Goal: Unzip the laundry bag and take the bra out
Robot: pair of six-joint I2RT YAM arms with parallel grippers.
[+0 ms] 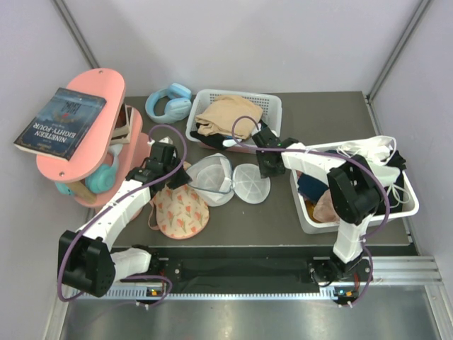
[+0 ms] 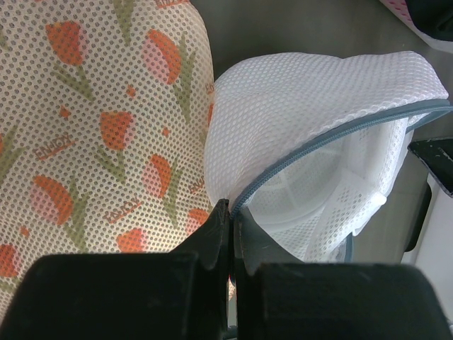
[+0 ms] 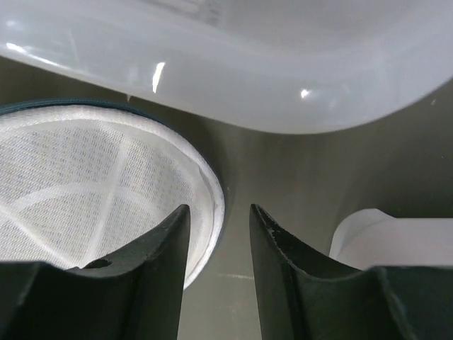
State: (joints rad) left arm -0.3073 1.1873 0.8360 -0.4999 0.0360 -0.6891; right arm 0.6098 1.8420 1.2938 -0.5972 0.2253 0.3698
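Left wrist view has the left gripper [image 2: 231, 212] clamped tight, apparently pinching the zip rim of the laundry bag [image 2: 318, 99], which gapes unzipped just ahead of its fingertips. A tulip-print bag lies outside the laundry bag, to the gripper's left and touching the mesh. Both look light, soft and floppy. The right gripper [image 3: 218, 234] reaches low, jaws half parted and holding nothing, straddling the bag's other rim.
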